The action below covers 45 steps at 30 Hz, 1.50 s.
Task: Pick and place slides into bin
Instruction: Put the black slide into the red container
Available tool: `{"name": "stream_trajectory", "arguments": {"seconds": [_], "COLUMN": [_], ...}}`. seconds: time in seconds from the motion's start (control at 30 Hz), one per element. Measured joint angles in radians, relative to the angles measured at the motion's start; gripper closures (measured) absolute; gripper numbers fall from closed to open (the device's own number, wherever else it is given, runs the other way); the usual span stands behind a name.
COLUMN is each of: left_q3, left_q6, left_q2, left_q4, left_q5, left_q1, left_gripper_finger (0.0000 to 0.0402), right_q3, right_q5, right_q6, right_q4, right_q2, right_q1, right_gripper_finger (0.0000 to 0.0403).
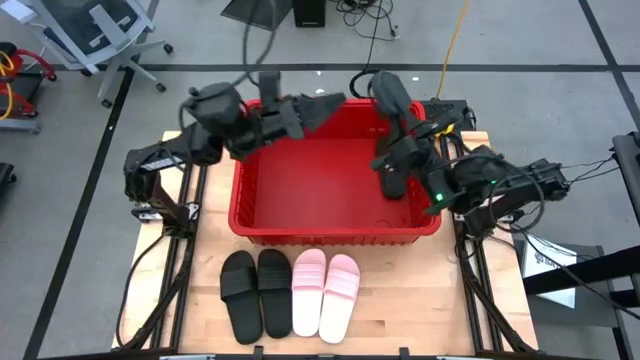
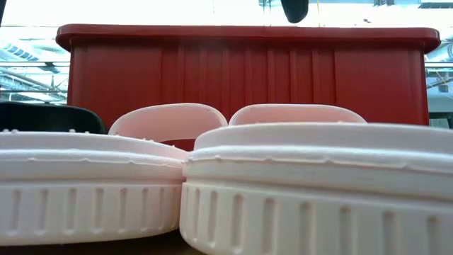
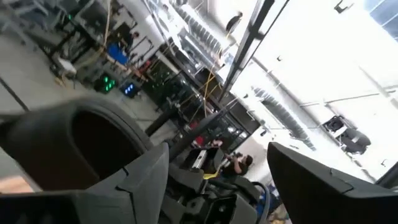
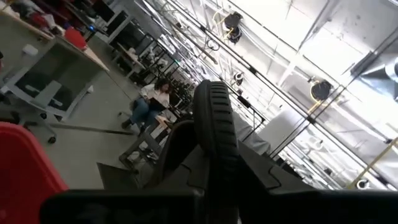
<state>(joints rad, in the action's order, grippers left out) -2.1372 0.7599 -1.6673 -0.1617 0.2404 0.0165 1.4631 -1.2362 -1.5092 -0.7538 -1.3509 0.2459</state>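
Over ribbed red bin [image 1: 262, 222]: left pincer [image 1: 335, 102] open; right pincer [image 1: 392, 135] grips matte black slide [image 1: 393, 108].

Five slides — three black [image 1: 249, 291], two pink [image 1: 325, 290] — one red bin [image 1: 300, 225], two claws [image 1: 335, 103]

Bright red bin [image 1: 335, 170]; two matte black slides [image 1: 255, 292] beside two pale pink slides [image 1: 326, 292] on the light wood counter [image 1: 410, 300].
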Motion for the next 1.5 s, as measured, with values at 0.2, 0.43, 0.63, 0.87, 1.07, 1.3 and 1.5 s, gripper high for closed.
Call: {"name": "stream_trajectory", "arguments": {"seconds": [0.2, 0.43, 0.63, 0.87, 1.07, 1.3, 1.5], "left_q3": [0.000, 0.000, 0.000, 0.000, 0.000, 0.000, 0.001], "left_q6": [-0.060, -0.235, -0.416, -0.583, -0.678, -0.664, -0.645], "left_q2": [0.066, 0.102, 0.116, 0.134, 0.146, 0.140, 0.116], "left_q4": [-0.064, -0.194, -0.269, -0.466, -0.667, -0.678, -0.629], "left_q5": [0.011, -0.030, -0.179, -0.214, -0.209, -0.215, -0.267], "left_q1": [-0.008, -0.006, -0.005, -0.004, -0.007, -0.007, -0.019], "left_gripper_finger": [0.0152, 0.0167, 0.0163, 0.0163, 0.0162, 0.0162, 0.0162], "right_q3": [0.000, 0.000, 0.000, 0.000, 0.001, 0.001, 0.001], "right_q5": [0.011, 0.143, 0.285, 0.489, 0.620, 0.692, 0.692], "right_q6": [0.007, 0.226, 0.581, 0.893, 1.032, 1.119, 1.141], "right_q4": [0.002, 0.101, 0.320, 0.465, 0.476, 0.479, 0.476], "right_q2": [0.050, 0.106, 0.154, 0.205, 0.238, 0.247, 0.225], "right_q1": [0.034, 0.109, 0.135, 0.142, 0.142, 0.142, 0.134], "right_gripper_finger": [0.0371, 0.0372, 0.0372, 0.0372, 0.0372, 0.0372, 0.0372]}}
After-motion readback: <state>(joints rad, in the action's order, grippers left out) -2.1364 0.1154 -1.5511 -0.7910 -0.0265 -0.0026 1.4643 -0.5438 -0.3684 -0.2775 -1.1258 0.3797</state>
